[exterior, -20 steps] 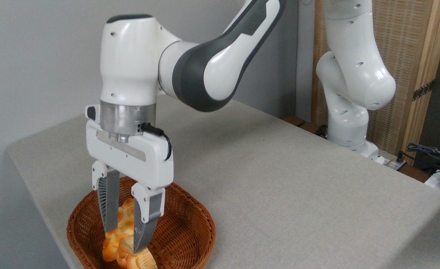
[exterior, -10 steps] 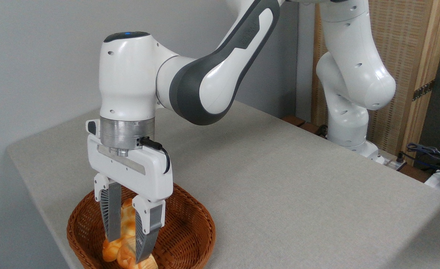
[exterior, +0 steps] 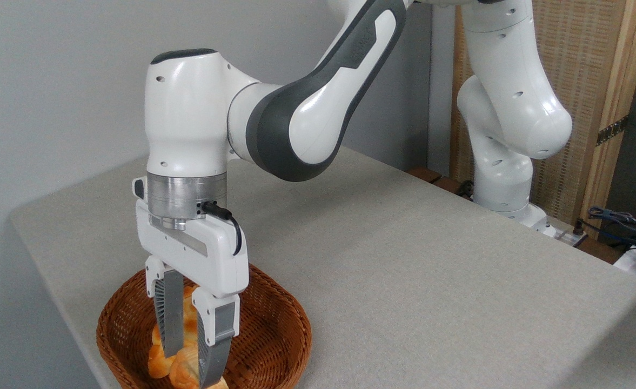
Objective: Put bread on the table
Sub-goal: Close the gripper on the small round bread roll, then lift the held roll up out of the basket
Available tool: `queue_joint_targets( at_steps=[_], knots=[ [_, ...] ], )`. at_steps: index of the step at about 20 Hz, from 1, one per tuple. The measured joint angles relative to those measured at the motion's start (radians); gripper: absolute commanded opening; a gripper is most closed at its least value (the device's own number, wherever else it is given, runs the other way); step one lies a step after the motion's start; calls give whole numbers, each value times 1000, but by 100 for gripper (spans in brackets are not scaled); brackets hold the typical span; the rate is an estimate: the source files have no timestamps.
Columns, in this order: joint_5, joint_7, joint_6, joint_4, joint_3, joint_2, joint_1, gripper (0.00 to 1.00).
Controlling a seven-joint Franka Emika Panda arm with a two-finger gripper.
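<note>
The gripper (exterior: 191,363) reached down into the basket (exterior: 274,329), its fingers spread wide around the little bread (exterior: 187,370). The bread looked light and squashy, best pinched gently by its sides.

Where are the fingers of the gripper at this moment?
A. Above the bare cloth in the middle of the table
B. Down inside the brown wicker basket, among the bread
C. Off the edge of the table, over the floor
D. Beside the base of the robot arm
B: the gripper points down at a slant into the wicker basket at the near left corner of the table, its fingers reaching among the orange-brown bread there.
</note>
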Motion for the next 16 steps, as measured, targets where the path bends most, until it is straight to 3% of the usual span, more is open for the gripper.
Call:
queue_joint_targets(
  at_steps=[16],
  knots=[
    [0,17,0,5,3,-8,-1,45]
  ],
)
